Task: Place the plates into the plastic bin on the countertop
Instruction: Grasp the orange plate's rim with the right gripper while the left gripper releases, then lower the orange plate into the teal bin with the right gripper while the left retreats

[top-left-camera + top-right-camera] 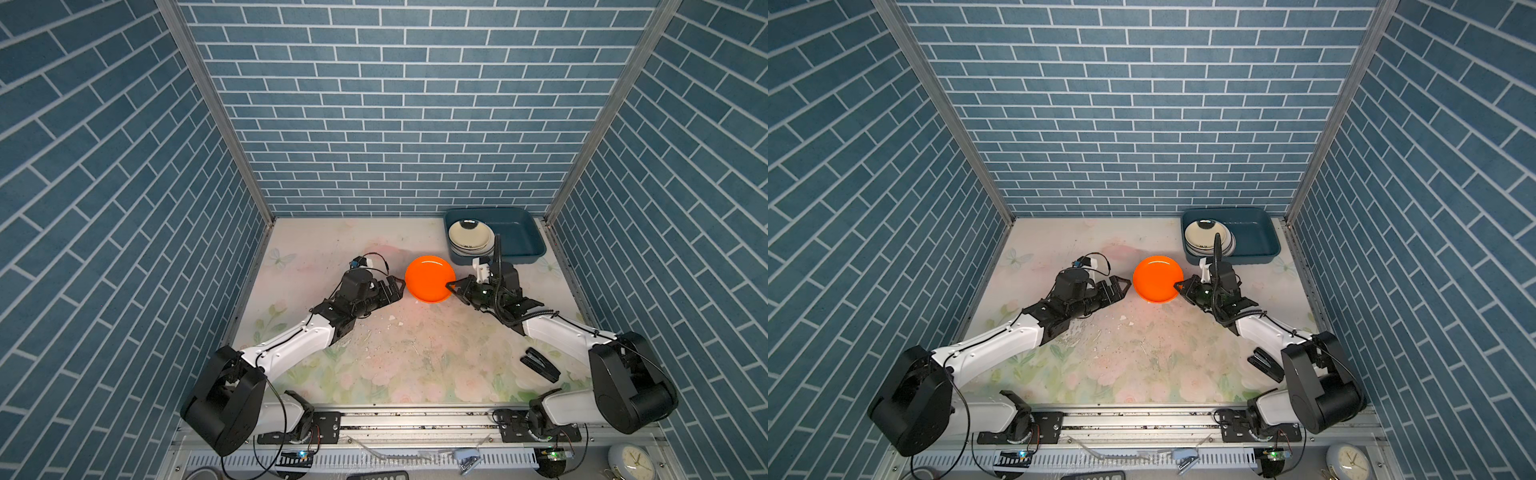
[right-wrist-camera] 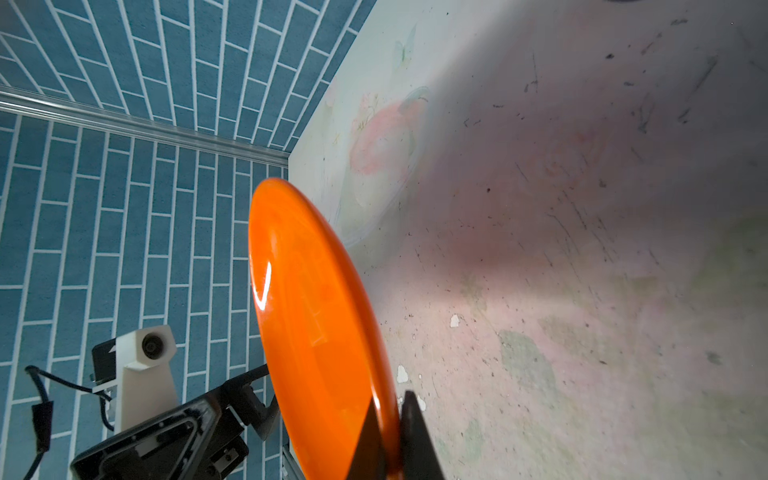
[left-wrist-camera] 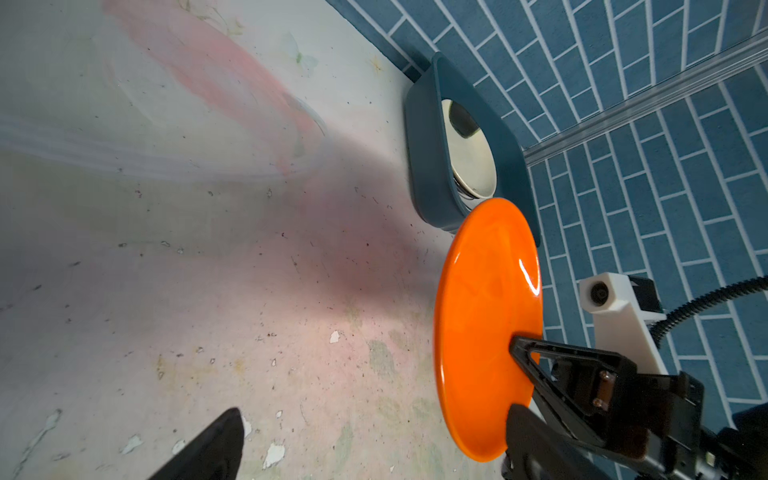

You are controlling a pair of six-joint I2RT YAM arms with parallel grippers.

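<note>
Caught the right gripper [image 1: 449, 286] clamped tight on the right-hand rim of the orange plate [image 1: 429, 277], one finger above and one below, plain in the right wrist view [image 2: 392, 432]. Found that plate [image 1: 1158, 277] held above the countertop [image 1: 374, 332] around mid-table, outside the plastic bin [image 1: 519, 232] and just off its front left corner. Spotted the left gripper [image 1: 400, 286] at the plate's opposite edge with jaws spread wide, gripping nothing; could not tell whether a fingertip touched the rim. Confirmed the spread from the left wrist view, fingers far apart and the plate [image 3: 486, 324] close by one of them. Noted a stack of plates [image 1: 469, 235] sitting in the left end of the bin [image 1: 1254, 237], cream one with a black mark on top. Saw a black stapler [image 1: 540, 363] lying near the right arm, well apart from the plate.
</note>
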